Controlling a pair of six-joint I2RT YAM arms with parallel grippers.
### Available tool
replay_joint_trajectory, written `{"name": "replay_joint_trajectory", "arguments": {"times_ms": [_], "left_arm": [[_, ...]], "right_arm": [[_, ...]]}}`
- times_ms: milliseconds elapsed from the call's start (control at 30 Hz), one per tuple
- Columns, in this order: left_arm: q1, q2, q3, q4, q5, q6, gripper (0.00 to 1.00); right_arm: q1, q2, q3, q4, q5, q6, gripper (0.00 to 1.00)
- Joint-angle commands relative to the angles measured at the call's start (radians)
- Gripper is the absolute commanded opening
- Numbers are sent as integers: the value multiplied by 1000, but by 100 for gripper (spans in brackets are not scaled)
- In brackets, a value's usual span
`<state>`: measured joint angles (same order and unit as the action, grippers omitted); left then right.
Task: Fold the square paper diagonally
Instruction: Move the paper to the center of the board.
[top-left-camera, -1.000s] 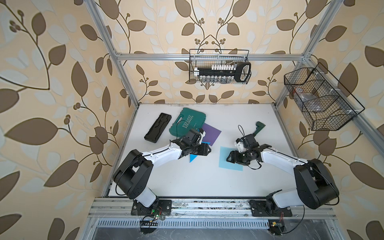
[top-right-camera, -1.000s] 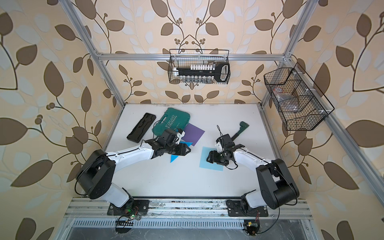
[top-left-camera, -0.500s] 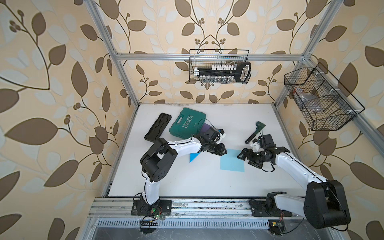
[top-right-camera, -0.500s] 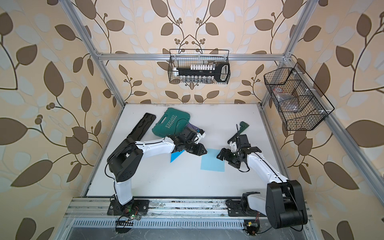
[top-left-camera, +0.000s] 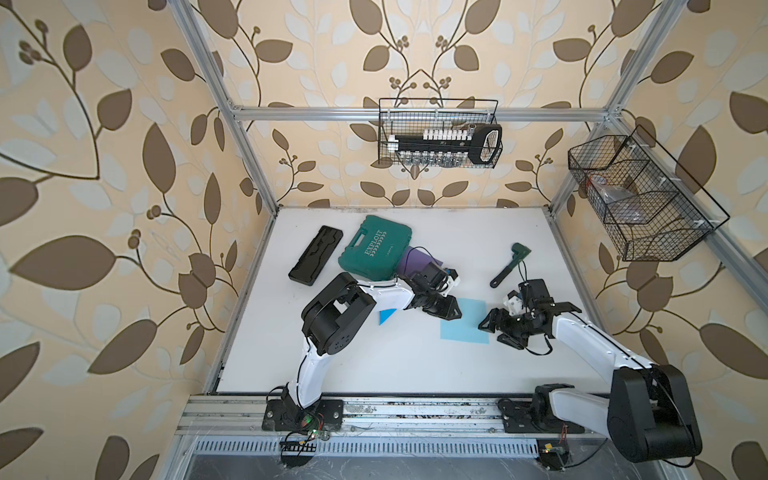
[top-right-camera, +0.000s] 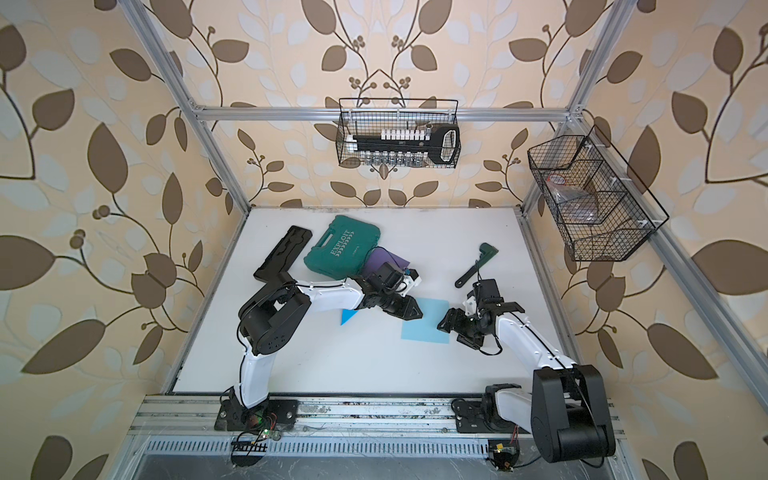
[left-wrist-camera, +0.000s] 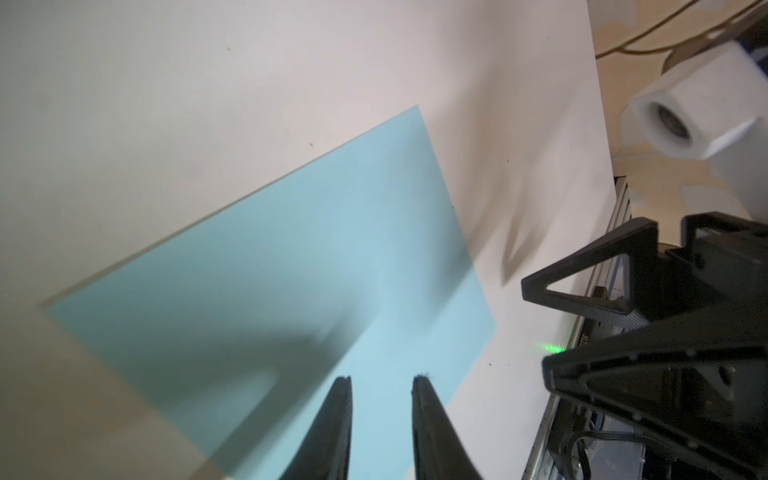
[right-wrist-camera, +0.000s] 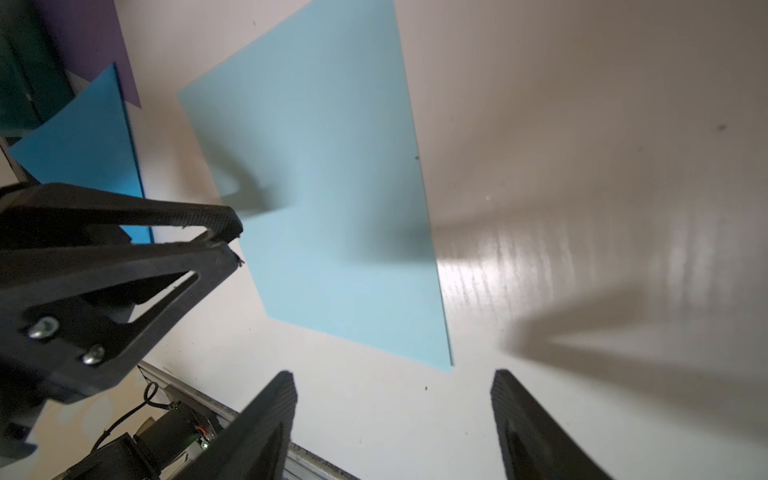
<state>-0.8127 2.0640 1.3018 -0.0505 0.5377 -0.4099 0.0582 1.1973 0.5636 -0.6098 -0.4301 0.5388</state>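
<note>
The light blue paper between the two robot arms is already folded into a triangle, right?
No. The light blue paper is there, but it is not folded: it lies flat on the table as a whole square with four corners. Both top views show this, and the right wrist view does too.

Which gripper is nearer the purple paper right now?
Left. The left gripper hovers close by the purple paper; the right gripper is across the light blue paper, farther off.

top views: high overhead, looking down on whole table (top-left-camera: 374, 365) | wrist views: close, low, both share the paper (left-wrist-camera: 291, 249)
</note>
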Motion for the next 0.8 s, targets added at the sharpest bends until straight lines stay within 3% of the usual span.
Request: {"name": "replay_joint_trajectory", "arguments": {"times_ms": [0, 333, 500, 767], "left_arm": [[-6, 21, 35, 11, 18, 15, 27], [-6, 14, 16, 51, 16, -7, 27], [-5, 38, 73, -60, -15, 42, 27], [-5, 71, 81, -59, -1, 27, 27]], "right_arm": [[-3, 0, -15, -38, 5, 13, 72], [-3, 56, -16, -37, -109, 28, 64], [-3, 44, -41, -11, -68, 25, 60], [-4, 58, -24, 2, -49, 42, 62]]}}
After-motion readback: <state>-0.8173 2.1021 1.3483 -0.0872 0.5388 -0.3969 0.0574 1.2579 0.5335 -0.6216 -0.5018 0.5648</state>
